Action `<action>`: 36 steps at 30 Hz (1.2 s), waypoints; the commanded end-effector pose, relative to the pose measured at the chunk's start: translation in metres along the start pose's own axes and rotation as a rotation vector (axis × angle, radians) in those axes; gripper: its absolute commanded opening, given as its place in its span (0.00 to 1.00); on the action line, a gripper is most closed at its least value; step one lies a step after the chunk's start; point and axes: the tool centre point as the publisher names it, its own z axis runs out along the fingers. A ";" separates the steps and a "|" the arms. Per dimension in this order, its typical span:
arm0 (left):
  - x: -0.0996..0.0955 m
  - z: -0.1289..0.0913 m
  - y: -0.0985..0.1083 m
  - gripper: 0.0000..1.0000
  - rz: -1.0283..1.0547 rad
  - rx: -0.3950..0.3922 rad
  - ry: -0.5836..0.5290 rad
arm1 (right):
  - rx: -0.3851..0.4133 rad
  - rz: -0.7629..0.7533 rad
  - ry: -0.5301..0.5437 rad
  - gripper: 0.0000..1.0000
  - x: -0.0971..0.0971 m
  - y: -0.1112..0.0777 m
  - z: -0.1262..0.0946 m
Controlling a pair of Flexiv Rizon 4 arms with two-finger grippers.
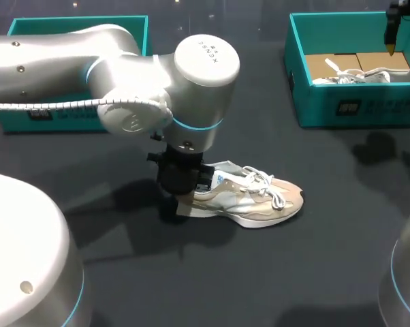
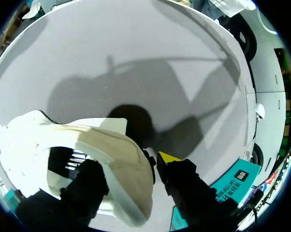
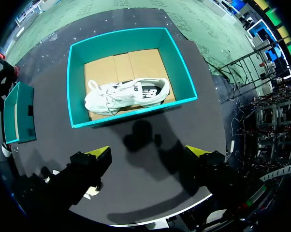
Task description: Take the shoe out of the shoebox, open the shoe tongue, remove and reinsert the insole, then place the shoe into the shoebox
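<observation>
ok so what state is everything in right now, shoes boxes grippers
beige shoe: out of the box, upright on its sole on the table
left gripper: shut on the beige shoe's heel
right gripper: open, empty, above the table
white shoe: on its side inside the right shoebox
right shoebox: open, no lid on
left teal box: open top, inside mostly out of sight

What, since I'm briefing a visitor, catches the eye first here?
The beige shoe stands on its sole mid-table, with its heel pinched by the left gripper. Next comes the teal shoebox at the far right, with a white shoe lying inside it and the open right gripper hovering above.
</observation>
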 end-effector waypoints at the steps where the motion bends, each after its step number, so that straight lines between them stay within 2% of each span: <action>1: 0.027 -0.020 -0.001 1.00 -0.015 0.020 -0.058 | 0.000 0.000 0.000 1.00 0.000 0.000 0.000; 9: 0.070 -0.087 0.004 1.00 -0.152 0.144 -0.250 | 0.000 0.000 0.000 1.00 0.000 0.000 0.000; 10: 0.077 -0.097 0.004 1.00 -0.182 0.197 -0.277 | 0.000 0.000 0.000 1.00 0.000 0.000 0.000; 15: 0.097 -0.120 -0.007 1.00 -0.217 0.363 -0.350 | 0.000 0.000 0.000 1.00 0.000 0.000 0.000; 28: 0.097 -0.120 -0.007 1.00 -0.217 0.363 -0.350 | 0.000 0.000 0.000 1.00 0.000 0.000 0.000; 32: 0.120 -0.111 -0.002 1.00 -0.388 0.535 -0.418 | 0.000 0.000 0.000 1.00 0.000 0.000 0.000; 34: 0.124 -0.108 -0.003 1.00 -0.468 0.557 -0.445 | 0.000 0.000 0.000 1.00 0.000 0.000 0.000; 36: 0.127 -0.106 -0.004 1.00 -0.547 0.629 -0.482 | 0.000 0.000 0.000 1.00 0.000 0.000 0.000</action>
